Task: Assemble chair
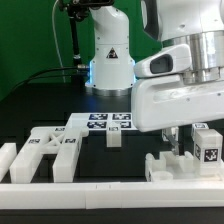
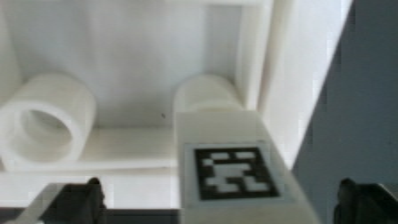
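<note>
**Chair: spread hand poised over a tagged bar**

Chair parts (image 1: 45,148) lie unjoined on the black desk (image 1: 40,108). A group of blocky pieces sits at eight o'clock in the exterior view, a small block (image 1: 115,138) lies near the centre, and a tagged cube (image 1: 208,146) sits at four o'clock. The marker board (image 1: 105,122) lies flat just behind the small block. A long rail (image 1: 90,192) runs along the front edge, probably to stop the parts sliding off the desk.

The hand (image 1: 171,146) hangs at four o'clock, close above a notched white piece (image 1: 168,166) and just beside the cube. It holds nothing. In the wrist view its dark fingertips (image 2: 79,200) stand wide apart, one on each side of a white bar (image 2: 226,150) whose tag faces the camera. The bar is nearer the right tip and neither tip touches it, which looks like alignment for a pinch across its width.

A rounded white part (image 2: 54,122) sits close beside the bar inside the same white frame. A finger coming down on that side has little room, so it could catch the rounded part.

Judging by how scattered the parts are, assembly is at an early stage. The likely next move is a straight descent and then a close on the bar.
</note>
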`<state>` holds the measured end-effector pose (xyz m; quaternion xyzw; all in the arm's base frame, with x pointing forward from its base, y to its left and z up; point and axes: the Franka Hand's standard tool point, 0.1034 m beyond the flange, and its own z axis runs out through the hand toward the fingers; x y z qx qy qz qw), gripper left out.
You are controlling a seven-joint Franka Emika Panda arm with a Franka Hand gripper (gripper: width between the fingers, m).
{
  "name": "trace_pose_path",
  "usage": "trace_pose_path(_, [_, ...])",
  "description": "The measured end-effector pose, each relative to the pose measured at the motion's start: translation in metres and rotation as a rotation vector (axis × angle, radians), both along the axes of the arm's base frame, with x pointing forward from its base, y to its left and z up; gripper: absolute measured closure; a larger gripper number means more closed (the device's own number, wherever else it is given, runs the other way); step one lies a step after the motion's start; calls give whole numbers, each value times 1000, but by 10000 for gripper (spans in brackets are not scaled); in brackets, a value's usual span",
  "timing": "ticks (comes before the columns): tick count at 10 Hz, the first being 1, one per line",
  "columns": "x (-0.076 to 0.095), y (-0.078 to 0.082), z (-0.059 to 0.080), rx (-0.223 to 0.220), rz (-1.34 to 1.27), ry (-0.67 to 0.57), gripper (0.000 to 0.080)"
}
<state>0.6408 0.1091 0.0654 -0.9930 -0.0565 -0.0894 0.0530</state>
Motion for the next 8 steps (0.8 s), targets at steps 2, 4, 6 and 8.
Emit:
trace_pose_path(2, [1,4,7,8,-8,155,151])
trace_pose_path(4, [3,3,4,9,-24,128,162])
trace_pose_path(6, [3,4,4,22,-134,140,521])
trace_pose_path(8, [3,4,4,35,-238,153,516])
